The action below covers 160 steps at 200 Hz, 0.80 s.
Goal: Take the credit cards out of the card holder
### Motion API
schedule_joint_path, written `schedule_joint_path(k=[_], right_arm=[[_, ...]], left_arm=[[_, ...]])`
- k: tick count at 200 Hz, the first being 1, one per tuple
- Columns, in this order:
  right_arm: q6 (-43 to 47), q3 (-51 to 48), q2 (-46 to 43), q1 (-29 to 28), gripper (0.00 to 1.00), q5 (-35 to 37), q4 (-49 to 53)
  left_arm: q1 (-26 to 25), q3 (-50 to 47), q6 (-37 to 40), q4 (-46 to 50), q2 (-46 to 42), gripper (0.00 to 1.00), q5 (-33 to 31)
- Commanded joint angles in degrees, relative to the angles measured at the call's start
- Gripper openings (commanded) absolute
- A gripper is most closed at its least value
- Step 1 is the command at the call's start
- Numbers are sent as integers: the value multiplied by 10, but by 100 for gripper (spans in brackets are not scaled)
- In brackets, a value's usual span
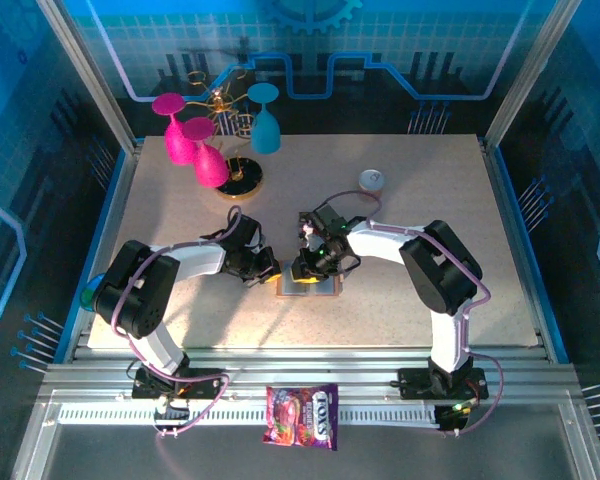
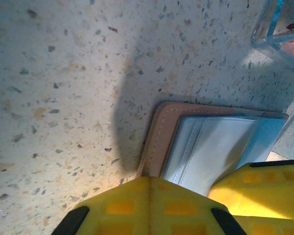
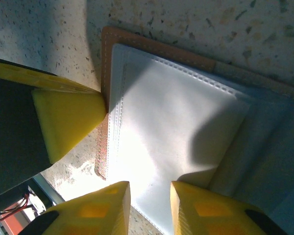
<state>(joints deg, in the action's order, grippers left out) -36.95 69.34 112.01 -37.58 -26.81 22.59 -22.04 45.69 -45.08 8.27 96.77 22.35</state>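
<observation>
The card holder [image 1: 325, 291] lies open and flat on the speckled table [image 1: 430, 200], near the middle and a little toward the near edge, right between the two arms; both come in low over it from either side.

From the left wrist view I see its tan leather border [image 2: 159, 137] with pale stitching, and the grey-blue clear pockets [image 2: 220, 147] inside it; from the right wrist view the same pockets [image 3: 176, 122] catch a hard glare and look almost white, with the brown edge running round them.

The left gripper [image 1: 270, 272] is clenched, its yellow fingers [image 2: 117, 208] pressed together into one block; the tip sits at the holder's left edge, and in the right wrist view that yellow wedge [image 3: 68, 117] touches the leather border. I cannot tell if it pins anything more than the edge.

The right gripper [image 1: 310, 268] hangs over the holder's middle; its fingers [image 3: 206, 210] stand apart with a plain gap, and the pale pocket shows through the gap [image 3: 149, 191]; nothing is clamped there that I can see, so I take it as released.

Further off, pink glasses [image 1: 190, 140] and a blue glass [image 1: 265, 125] hang upside down on a wire stand [image 1: 242, 180] at the far left; a small round grey object [image 1: 371, 180] sits beyond the holder; a colourful candy packet [image 1: 302, 415] rests on the rail between the arm bases; a clear plastic piece [image 2: 277, 34] lies just beyond the holder's corner.
</observation>
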Motion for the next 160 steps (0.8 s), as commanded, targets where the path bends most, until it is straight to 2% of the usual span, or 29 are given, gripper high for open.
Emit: schedule_joint_path(k=[1,61,160], right_arm=[[3,14,8,-7,30,23,30],[4,4,-7,-6,32,46,46],[-40,-67,-35,20,31,-20,-70]], left_arm=[[-5,-3,0,16,-4,7,2],[-4,-2,3,21,3,7,-4],[-4,18,8,38,-3,7,-6]])
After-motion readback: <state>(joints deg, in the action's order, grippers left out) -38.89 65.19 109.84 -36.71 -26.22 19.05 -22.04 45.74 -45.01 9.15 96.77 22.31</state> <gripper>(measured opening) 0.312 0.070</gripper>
